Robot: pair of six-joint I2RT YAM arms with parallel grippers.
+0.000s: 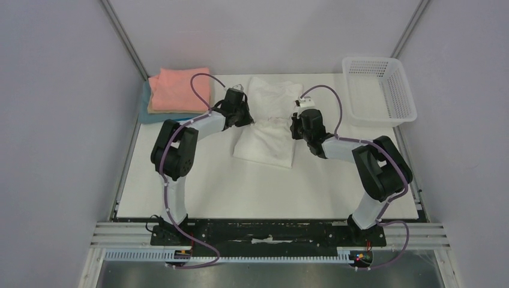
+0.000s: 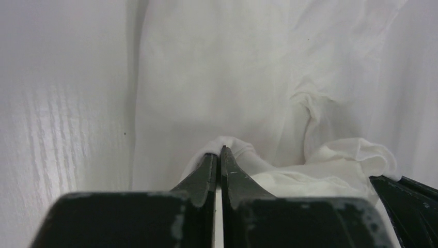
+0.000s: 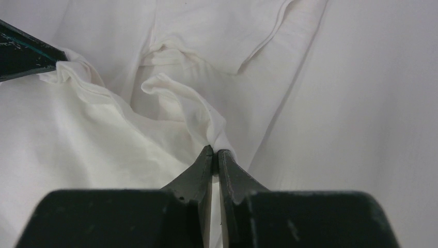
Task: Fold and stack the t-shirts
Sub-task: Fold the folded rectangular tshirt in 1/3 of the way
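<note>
the right gripper (image 3: pixel 216 153) pinches a fold of the white shirt (image 3: pixel 103 150).

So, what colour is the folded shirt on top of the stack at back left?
Salmon pink; the folded shirt shows best in top external.

The white t-shirt (image 1: pixel 268 123) lies rumpled at the upper middle of the top view, its midsection bunched into raised wrinkles with both side edges pulled up. At upper left sits a neat folded stack: the salmon-pink t-shirt (image 1: pixel 180 89) on top, the tan t-shirt (image 1: pixel 162 110) beneath it, and the blue t-shirt (image 1: pixel 146 108) lowest.
</note>
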